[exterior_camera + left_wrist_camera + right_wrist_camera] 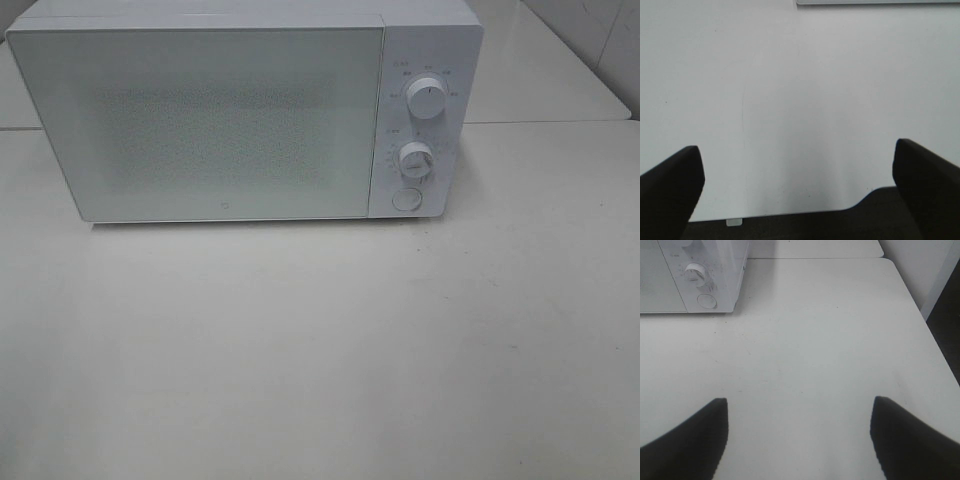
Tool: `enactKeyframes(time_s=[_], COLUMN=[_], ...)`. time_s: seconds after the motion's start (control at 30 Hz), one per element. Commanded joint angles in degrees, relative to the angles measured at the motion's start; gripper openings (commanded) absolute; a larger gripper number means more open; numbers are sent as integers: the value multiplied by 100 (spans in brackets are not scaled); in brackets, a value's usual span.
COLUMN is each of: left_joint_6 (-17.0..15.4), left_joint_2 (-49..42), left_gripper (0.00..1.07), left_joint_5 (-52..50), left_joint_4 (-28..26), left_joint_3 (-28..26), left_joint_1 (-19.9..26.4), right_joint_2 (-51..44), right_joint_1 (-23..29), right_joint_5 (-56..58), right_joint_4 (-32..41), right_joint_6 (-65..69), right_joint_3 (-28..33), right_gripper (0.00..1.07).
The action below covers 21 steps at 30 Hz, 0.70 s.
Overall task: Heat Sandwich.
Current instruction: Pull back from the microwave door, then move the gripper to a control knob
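Microwave (200,120), control panel (445,150) on its right, at the far side of the table (320,350).

Microwave (200,120) interior hidden; dial (427,98) markings seemingly unreadable

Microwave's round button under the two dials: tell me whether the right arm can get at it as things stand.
Probably yes. The round button faces open table, and nothing shows between it and the right pincer, which is open and empty. Whether the arm stretches that far cannot be told for certain.

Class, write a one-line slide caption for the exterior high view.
Closed white microwave on a white table; upper knob, lower knob and round button on its panel.
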Motion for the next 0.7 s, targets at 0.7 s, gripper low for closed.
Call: enactKeyframes(time_s=[0.7], left_joint_6=[-430], left_joint_2=[-1524], left_gripper=[98], left_joint_5=[-109], left_joint_4=[132], left_joint_3=[46], left_joint_1=[-6], right_joint_2=[-155], right_joint_1=[-46], right_joint_5=[-46], right_joint_4=[29], right_joint_6=[-40], right_joint_3=[11], right_gripper=[75])
